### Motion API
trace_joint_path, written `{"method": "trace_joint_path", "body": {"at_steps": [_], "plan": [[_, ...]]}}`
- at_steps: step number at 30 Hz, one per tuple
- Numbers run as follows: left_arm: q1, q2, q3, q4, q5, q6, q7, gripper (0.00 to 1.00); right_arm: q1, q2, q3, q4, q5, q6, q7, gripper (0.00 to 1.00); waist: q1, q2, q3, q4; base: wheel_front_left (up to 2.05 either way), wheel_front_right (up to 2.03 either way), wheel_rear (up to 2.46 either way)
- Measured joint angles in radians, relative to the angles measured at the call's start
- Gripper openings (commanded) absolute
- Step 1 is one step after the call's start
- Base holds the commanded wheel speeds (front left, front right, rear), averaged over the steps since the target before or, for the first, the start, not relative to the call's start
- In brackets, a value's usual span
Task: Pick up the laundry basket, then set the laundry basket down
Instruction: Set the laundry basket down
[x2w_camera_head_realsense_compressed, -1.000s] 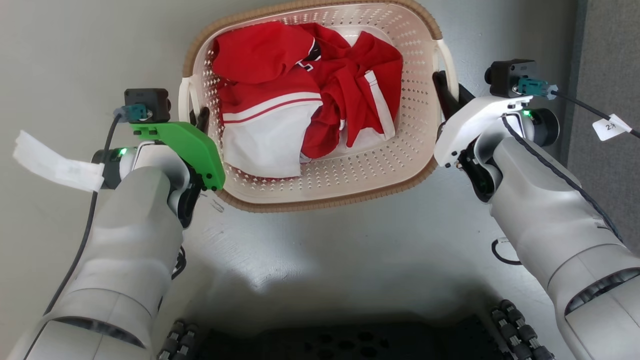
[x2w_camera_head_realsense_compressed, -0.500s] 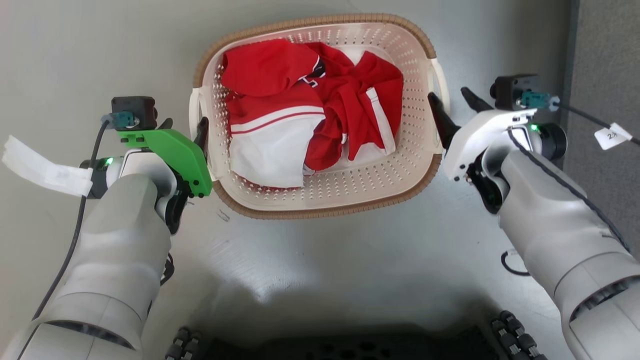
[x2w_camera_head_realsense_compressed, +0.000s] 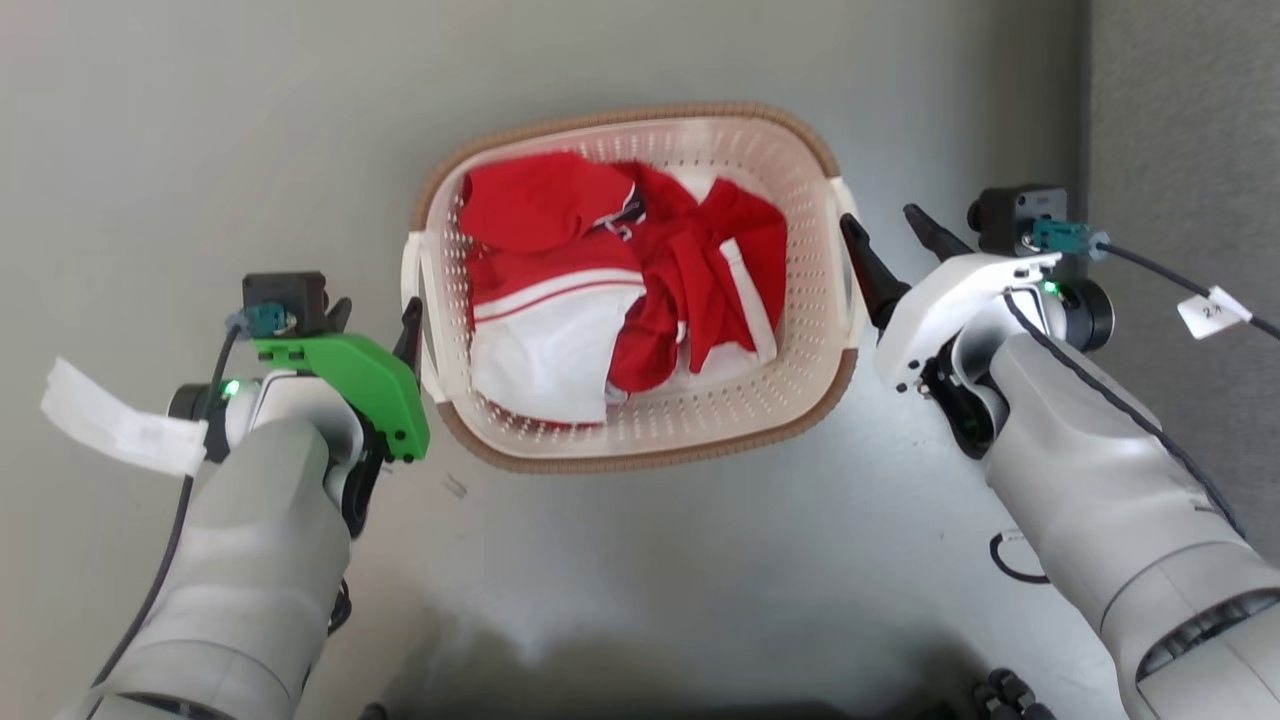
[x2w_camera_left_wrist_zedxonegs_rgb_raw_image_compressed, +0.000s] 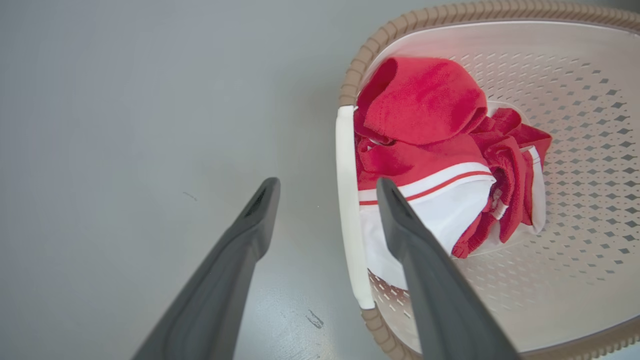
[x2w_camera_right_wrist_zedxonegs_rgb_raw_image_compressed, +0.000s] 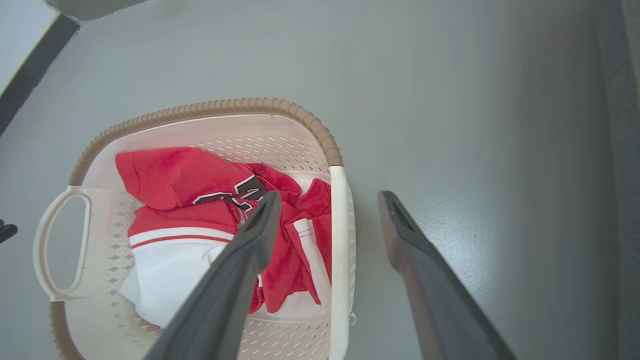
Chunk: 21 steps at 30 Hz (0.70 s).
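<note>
The grey floor (x2w_camera_head_realsense_compressed: 650, 600) carries the laundry basket (x2w_camera_head_realsense_compressed: 805, 330), clear of the dark strip along the floor's right edge, with its long axis running left to right between the arms. Red-and-white clothes (x2w_camera_head_realsense_compressed: 600, 290) are heaped inside. The left end effector (x2w_camera_head_realsense_compressed: 375, 310) and right end effector (x2w_camera_head_realsense_compressed: 877, 218) are spread wide and hold nothing. From each wrist, the left handle (x2w_camera_left_wrist_zedxonegs_rgb_raw_image_compressed: 347, 200) and right handle (x2w_camera_right_wrist_zedxonegs_rgb_raw_image_compressed: 339, 250) line up between the fingers. Neither arm looks nearer. I cannot tell whether the fingers are level with the handles or above them, and the basket's underside is hidden.

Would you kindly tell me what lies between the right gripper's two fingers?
The white handle of the laundry basket and a strip of bare floor, in the right wrist view.
</note>
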<state>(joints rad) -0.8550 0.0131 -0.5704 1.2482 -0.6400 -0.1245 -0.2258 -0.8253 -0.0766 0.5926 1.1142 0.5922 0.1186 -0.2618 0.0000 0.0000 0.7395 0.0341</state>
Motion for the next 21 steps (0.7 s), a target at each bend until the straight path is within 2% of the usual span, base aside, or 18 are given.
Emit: {"method": "trace_joint_path", "body": {"at_steps": [11, 14, 21], "plan": [[0.069, 0.001, 0.01, -0.035, 0.005, 0.003, -0.023, 1.0, 0.093, -0.021, -0.047, -0.078, -0.002, -0.005, 0.0, 1.0, 0.0, 0.0, -0.147, -0.014, 0.0, 0.0, 0.0], [0.096, 0.002, 0.021, -0.049, 0.005, 0.018, -0.023, 1.0, 0.122, -0.021, -0.067, -0.109, -0.004, -0.007, 0.0, 1.0, 0.0, 0.0, -0.189, -0.018, 0.0, 0.0, 0.0], [0.13, 0.028, 0.083, -0.192, 0.005, 0.063, -0.023, 1.0, 0.187, -0.037, -0.129, -0.191, -0.013, -0.05, 0.0, 1.0, 0.0, 0.0, -0.289, -0.027, 0.0, 0.0, 0.0]]}}
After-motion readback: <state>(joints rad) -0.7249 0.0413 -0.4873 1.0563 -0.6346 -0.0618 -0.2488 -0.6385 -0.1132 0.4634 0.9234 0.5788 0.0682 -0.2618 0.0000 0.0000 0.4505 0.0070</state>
